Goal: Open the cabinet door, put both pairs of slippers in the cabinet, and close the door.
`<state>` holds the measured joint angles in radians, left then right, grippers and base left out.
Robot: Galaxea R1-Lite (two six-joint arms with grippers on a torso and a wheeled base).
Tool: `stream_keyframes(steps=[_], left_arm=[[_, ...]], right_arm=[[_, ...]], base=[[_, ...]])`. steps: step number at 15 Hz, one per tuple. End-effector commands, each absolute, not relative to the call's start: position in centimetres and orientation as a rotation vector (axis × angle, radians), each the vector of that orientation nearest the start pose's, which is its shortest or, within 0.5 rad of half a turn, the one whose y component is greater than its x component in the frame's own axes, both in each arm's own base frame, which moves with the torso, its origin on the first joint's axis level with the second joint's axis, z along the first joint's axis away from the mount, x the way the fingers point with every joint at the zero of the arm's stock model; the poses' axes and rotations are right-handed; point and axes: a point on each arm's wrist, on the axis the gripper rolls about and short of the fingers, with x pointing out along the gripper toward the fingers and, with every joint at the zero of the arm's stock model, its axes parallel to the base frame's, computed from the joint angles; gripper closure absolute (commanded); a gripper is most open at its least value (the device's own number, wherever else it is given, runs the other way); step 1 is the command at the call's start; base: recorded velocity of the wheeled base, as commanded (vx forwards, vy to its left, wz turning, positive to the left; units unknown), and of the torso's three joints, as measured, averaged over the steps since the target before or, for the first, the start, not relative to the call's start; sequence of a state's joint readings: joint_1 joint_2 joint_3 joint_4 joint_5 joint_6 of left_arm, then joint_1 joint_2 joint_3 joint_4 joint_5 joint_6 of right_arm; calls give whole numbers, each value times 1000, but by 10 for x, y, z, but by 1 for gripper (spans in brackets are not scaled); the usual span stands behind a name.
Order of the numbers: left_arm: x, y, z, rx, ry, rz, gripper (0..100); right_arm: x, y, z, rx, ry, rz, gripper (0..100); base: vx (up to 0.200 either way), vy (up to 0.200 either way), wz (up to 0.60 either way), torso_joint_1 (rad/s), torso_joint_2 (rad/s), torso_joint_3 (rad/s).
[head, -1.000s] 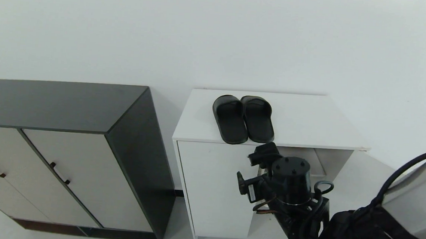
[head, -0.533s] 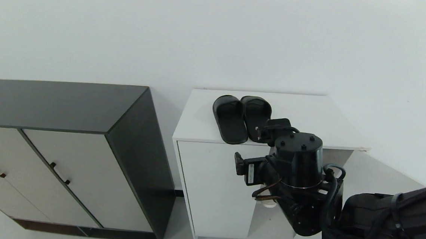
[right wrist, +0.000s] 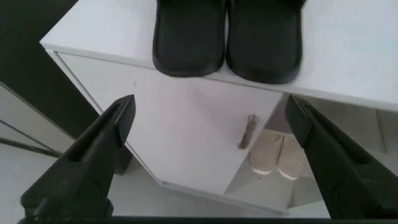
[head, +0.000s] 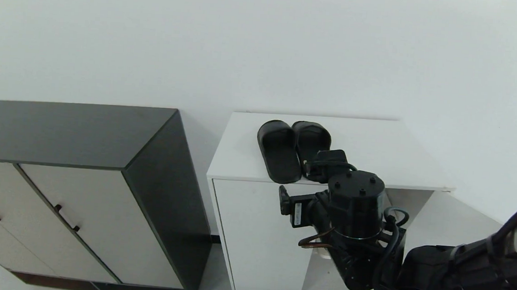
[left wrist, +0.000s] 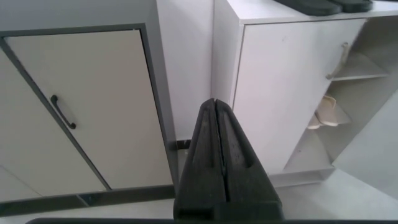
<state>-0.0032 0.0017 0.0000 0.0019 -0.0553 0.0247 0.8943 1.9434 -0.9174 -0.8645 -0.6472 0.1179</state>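
Observation:
A pair of black slippers (head: 292, 149) lies side by side on top of the white cabinet (head: 376, 148), heels at its front edge. My right gripper (head: 320, 165) hovers just in front of the right slipper's heel; in the right wrist view it (right wrist: 211, 162) is open, fingers spread wider than the black slippers (right wrist: 227, 31). The cabinet's right half stands open, and a beige pair of slippers (right wrist: 277, 155) sits inside on a lower shelf. A white door panel (head: 256, 236) with a handle (right wrist: 249, 132) covers the left half. My left gripper (left wrist: 214, 106) is shut and empty, low in front of both cabinets.
A dark cabinet (head: 59, 131) with three light doors and dark handles stands left of the white one, a narrow gap between them. A plain white wall is behind. Open floor lies to the right of the white cabinet.
My right gripper rose from in front of the open compartment to the level of the cabinet top, by the black slippers' heels. The head camera tilted a little, shifting the picture.

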Motion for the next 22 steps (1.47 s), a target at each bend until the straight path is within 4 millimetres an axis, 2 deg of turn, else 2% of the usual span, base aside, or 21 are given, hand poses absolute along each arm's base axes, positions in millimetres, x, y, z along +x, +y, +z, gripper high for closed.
stream_keyframes(steps=[1,3,6,11,16,21,22], left_arm=[[-23,-1,75,24,2,-58,100],[-23,-1,75,26,2,-58,100],[-23,-1,75,26,2,-58,100],[-23,-1,75,24,2,-58,100],[-23,-1,75,24,2,-58,100],[-23,-1,75,24,2,-58,100],[-23,-1,75,24,2,-58,100]], right_arm=[[238,275,148,-5,140,238,0],[239,276,148,-5,140,246,0],[253,287,154,15,112,251,0],[279,293,154,-18,128,258,0],[317,297,147,-4,123,238,0],[334,303,142,9,106,223,0],[337,303,143,14,100,218,100]], base=[[200,0,0,22,7,-7],[200,0,0,12,-2,0],[200,0,0,-1,1,4],[0,0,0,0,0,0],[0,0,0,0,0,0],[0,0,0,0,0,0],[0,0,0,0,0,0]])
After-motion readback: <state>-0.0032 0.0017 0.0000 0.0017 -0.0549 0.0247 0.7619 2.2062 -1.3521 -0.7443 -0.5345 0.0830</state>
